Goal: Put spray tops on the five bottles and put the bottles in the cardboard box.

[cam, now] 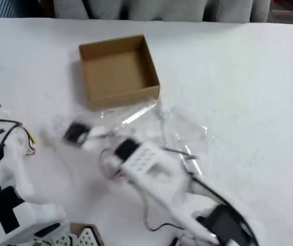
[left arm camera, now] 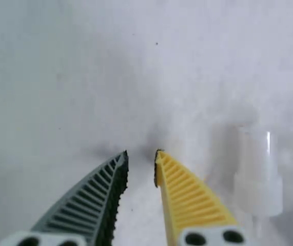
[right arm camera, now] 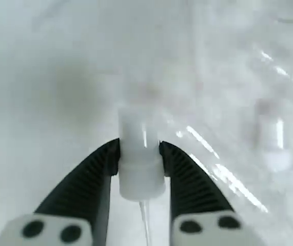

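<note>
We judge the task to be at its very beginning. The cardboard box stands open with its brown floor bare, well apart from both pairs of fingers, so all five bottles are still to be capped and packed.

The right gripper has its black ribbed fingers clamped on a spray top, one finger pressed to each side of its collar. The top is a smooth cylinder of milky plastic, and a thin dip tube trails from it back between the fingers. Beyond the fingertips and off to one side lies a clear plastic bag, crinkled and glossy and catching bright streaks of light.

The left gripper has its fingers narrowly parted with nothing between them. One is grey and one yellow, both tapered and finely toothed along the inner edge. A second spray top, translucent and round-shouldered, lies just beside the yellow finger on its outer side.

Under both pairs of fingers is the white, matt tabletop.
</note>
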You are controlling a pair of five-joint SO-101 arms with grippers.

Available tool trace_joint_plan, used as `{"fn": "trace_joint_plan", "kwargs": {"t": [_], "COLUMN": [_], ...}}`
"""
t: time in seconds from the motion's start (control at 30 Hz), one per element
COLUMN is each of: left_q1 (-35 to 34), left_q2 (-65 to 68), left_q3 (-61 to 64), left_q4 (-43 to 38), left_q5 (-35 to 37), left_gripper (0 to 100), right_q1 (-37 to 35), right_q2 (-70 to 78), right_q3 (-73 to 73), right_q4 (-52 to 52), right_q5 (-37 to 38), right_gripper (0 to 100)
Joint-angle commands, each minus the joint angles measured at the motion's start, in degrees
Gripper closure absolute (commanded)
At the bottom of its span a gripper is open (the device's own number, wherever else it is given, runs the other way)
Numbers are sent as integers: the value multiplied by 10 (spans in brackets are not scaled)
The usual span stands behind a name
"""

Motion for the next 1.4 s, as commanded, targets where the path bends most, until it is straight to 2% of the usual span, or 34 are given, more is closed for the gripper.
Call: {"fn": "trace_joint_plan", "kwargs": {"t": [0.0,0.17,0.27,0.43,0.53,0.67,0.87,0.93,1.03,1.1,1.2,1.3,1.37], "left_q1": [10,29,66,156,255,441,705,758,812,845,896,901,892], "left_q2": [-1,-2,-22,-133,-212,-297,-350,-349,-336,-319,-267,-177,-114], "left_q3": [-29,-32,-36,-34,-34,-33,13,15,13,12,13,4,-16], "left_q4": [7,20,65,135,179,226,171,136,73,23,-55,-110,-114], "left_q5": [6,7,6,8,8,5,11,61,188,248,338,442,479], "left_gripper": [898,898,898,898,898,895,894,894,894,893,847,762,712], "right_q1": [149,327,424,570,637,684,685,685,685,685,684,684,681], "right_q2": [-128,-251,-299,-324,-324,-324,-324,-324,-324,-324,-324,-324,-324], "right_q3": [-27,61,131,199,224,265,290,290,289,289,290,291,291], "right_q4": [68,63,36,3,-7,-39,-64,-65,-65,-65,-72,-73,-73], "right_q5": [-5,-5,-5,-5,-5,-5,-8,-25,-28,-28,-28,-28,-28], "right_gripper": [982,982,982,982,982,982,982,982,982,982,982,982,981]}}
